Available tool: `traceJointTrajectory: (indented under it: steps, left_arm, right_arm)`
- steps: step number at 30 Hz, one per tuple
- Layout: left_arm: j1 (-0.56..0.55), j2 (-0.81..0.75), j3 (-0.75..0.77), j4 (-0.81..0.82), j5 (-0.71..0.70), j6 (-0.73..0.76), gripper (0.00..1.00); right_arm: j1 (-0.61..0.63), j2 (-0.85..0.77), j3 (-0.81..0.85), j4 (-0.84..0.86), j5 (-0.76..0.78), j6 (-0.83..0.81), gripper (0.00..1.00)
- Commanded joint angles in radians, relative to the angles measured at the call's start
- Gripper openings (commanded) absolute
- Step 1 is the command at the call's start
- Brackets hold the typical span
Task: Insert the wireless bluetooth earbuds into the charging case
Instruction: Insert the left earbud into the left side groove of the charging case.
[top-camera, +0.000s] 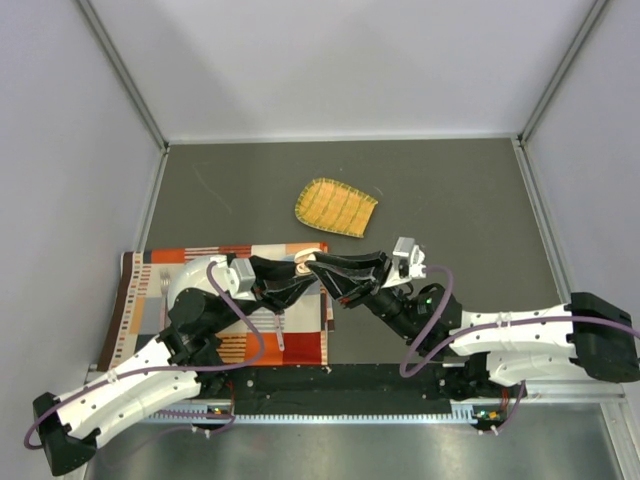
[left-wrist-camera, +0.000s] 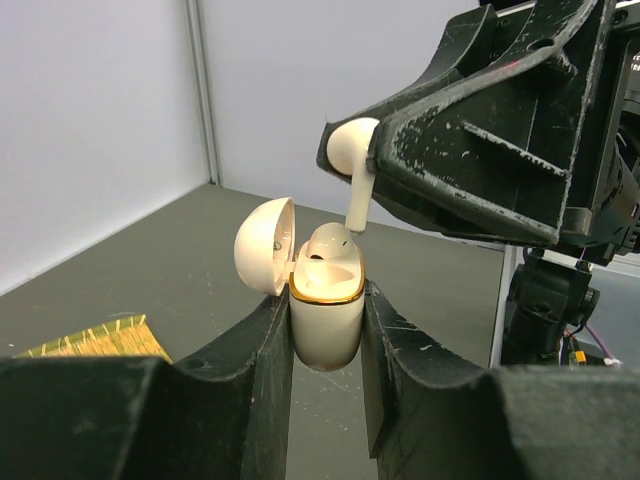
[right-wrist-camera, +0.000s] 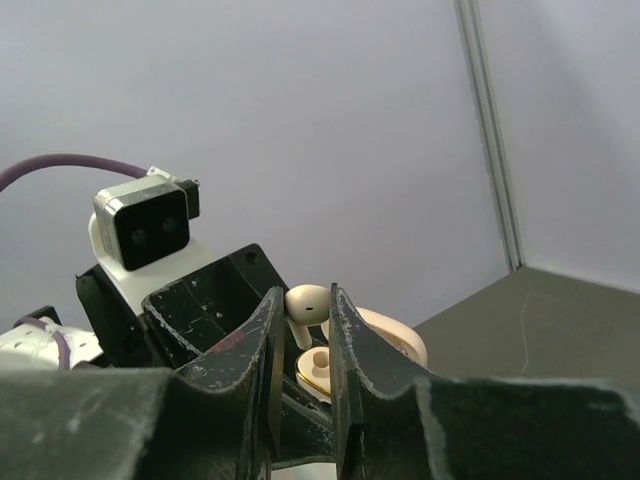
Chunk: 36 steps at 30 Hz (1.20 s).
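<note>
Top view: left pincer (top-camera: 300, 272) and right pincer (top-camera: 318, 266) meet above the table (top-camera: 450, 200), near a woven mat (top-camera: 335, 207).
Left wrist: left pincer pinches the open charging case (left-wrist-camera: 325, 315), one earbud (left-wrist-camera: 330, 243) seated.
Right wrist: right pincer pinches another earbud (right-wrist-camera: 307, 305) just above the case.

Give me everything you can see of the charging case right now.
The charging case is a small, glossy cream plastic shell with a gold rim around its mouth. It stands upright, clamped between the left gripper's black fingers, lifted off the table. Its hinged lid is swung open to the left. One earbud already sits inside; a second earbud, pinched by the right gripper, hangs just above the opening.
</note>
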Motion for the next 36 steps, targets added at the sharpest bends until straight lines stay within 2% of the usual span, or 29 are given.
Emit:
traceJointTrajectory:
  steps: [1, 36]
  left_arm:
    - [-0.001, -0.006, 0.028, 0.051, 0.010, -0.005, 0.00]
    - [-0.004, -0.045, 0.034, 0.028, -0.014, 0.004, 0.00]
  right_arm:
    - [0.018, 0.009, 0.044, 0.002, 0.029, 0.043, 0.00]
    - [0.017, 0.043, 0.024, -0.067, 0.066, 0.106, 0.00]
